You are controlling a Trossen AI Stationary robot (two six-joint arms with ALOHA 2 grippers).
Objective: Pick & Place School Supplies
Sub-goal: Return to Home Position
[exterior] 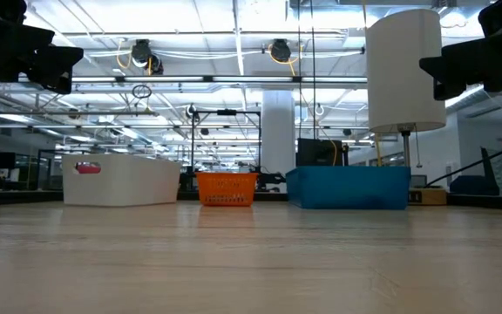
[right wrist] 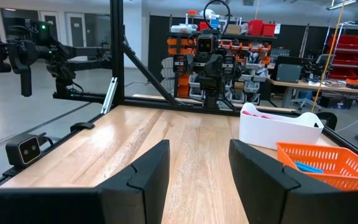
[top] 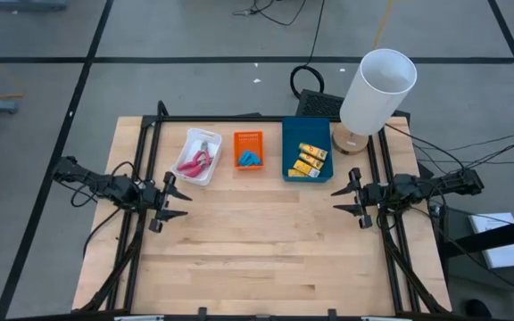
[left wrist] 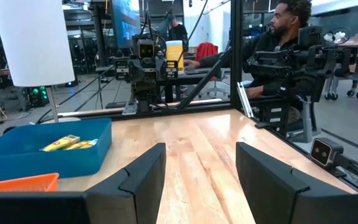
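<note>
Since every school thing I can see sits inside a box, I find nothing to pick up on the light wooden table [top: 266, 259]. The three boxes stand in a row in the upper middle of the high view.

- **Left of the row:** the white plastic bin [top: 202, 136] holds the pink-handled punch tools [top: 196, 160].
- **Middle:** the small orange mesh basket [top: 249, 135] holds the little light-blue erasers [top: 250, 160].
- **Right of the row:** the blue plastic tray [top: 293, 134] holds the yellow packets with dark print [top: 309, 160], lying side by side.

I think each kind has its own box so that the kinds do not get mixed up. A tall white lamp [top: 379, 89] stands at the upper right of the table, just beside the blue tray.

I keep both arms raised at the sides, so the middle of the table is bare. The left gripper [top: 184, 203] is at the middle left of the high view and points toward the middle of the table. Its two dark fingers are spread apart with nothing between them. The right gripper [top: 337, 200] is at the middle right and points back at it, like a mirror. Its fingers are spread apart too, and they hold nothing. Both are well apart from the boxes, so I cannot bump one by mistake.

I judge the sorting is done. The arms look to be at or near their resting place, out of the way.
</note>
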